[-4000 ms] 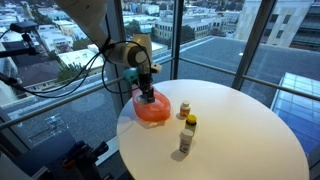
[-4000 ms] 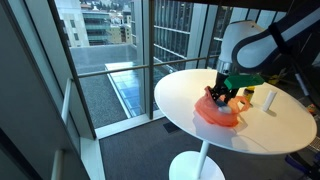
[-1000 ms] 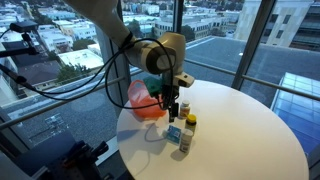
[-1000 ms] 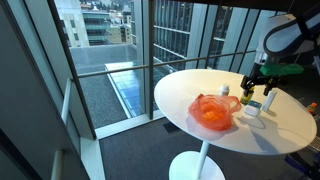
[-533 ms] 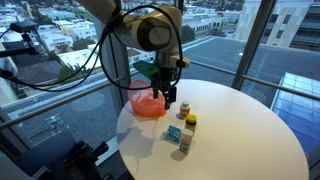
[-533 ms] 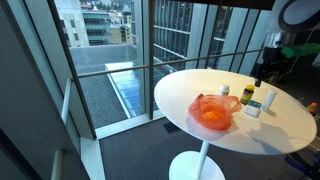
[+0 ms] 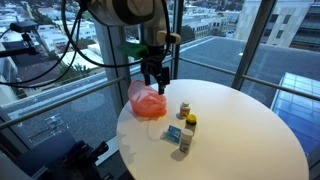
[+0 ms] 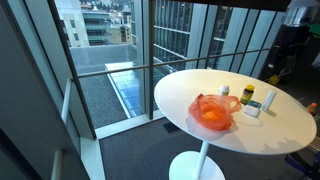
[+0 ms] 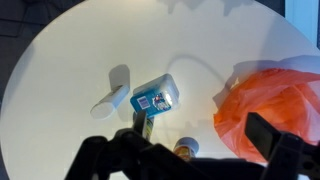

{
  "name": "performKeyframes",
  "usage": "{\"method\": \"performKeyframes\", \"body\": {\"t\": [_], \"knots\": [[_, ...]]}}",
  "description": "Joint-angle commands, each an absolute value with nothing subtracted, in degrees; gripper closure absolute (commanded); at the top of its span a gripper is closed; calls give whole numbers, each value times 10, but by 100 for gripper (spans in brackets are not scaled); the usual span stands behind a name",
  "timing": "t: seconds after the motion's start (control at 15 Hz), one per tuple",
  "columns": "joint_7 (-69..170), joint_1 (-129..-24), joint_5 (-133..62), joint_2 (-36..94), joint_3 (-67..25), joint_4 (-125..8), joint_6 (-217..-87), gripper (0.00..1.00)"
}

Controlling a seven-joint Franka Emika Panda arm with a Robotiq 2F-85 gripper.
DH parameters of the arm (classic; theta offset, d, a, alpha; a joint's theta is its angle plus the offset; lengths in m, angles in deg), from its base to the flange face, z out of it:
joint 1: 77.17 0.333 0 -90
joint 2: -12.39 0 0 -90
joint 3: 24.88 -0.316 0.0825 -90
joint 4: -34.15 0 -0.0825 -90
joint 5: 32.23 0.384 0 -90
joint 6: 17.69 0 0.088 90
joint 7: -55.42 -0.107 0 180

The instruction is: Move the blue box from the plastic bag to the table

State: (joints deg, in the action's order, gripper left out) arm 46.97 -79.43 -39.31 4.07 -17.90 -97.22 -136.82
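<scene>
The blue box [image 7: 174, 133] lies on the white round table [image 7: 240, 140], beside a white bottle. In the wrist view the blue box [image 9: 155, 98] shows its label and rests apart from the orange plastic bag [image 9: 275, 100]. The bag [image 7: 147, 101] sits crumpled near the table's edge, and it also shows as the orange bag [image 8: 213, 113] from the side. My gripper [image 7: 155, 86] hangs open well above the table, between bag and box, holding nothing. From the wrist, the gripper [image 9: 200, 128] has its dark fingers [image 9: 262, 133] spread wide.
A small bottle [image 7: 184, 109] stands behind the blue box. A white bottle [image 9: 108, 100] casts a shadow left of the box in the wrist view. Floor-to-ceiling windows [image 7: 210, 40] and a railing surround the table; its round edge [image 8: 175, 110] drops off close to the bag.
The open gripper has risen and drawn back from the bag toward the blue box side. The box now lies on the table beside the bottle.
</scene>
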Motion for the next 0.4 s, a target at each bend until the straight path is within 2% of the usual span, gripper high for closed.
{"method": "performKeyframes", "body": {"t": [0.0,0.33], "knots": [[485,-807,-397,-6,-191,-991,-1355,0],[479,-808,-390,4,-194,-986,-1363,0]]}}
